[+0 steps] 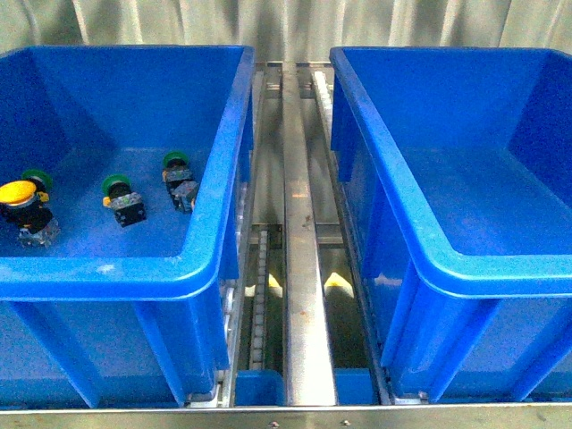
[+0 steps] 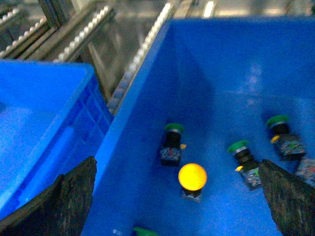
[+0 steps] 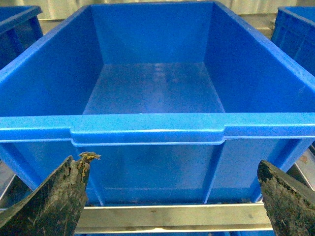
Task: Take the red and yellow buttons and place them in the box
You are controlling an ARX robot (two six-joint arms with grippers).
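L gripper (image 2: pixel 177 164) hangs over the left bin (image 1: pixel 107 268). Its fingers (image 2: pixel 64 196) are wide apart w/ nothing btwn them. Yellow button (image 1: pixel 18 192) sits on that bin's floor, far left side, toward the front wall, cap up. In the L wrist view it lies below the gap btwn the fingers, not touched. Red button: can't find it in any view.

Green buttons (image 1: pixel 116 186) share the same floor: one just behind the yellow one, partly hidden by it, and two more to its right, apart from each other. The L wrist view shows one more green cap at the frame edge, cut off.

R gripper (image 3: pixel 173 161) is also spread and holds nothing. It's outside the right bin (image 1: pixel 500 273), facing one of its outer walls at abt rim height. A metal rail (image 1: pixel 304 223) and a roller track (image 1: pixel 259 295) run btwn the two bins.
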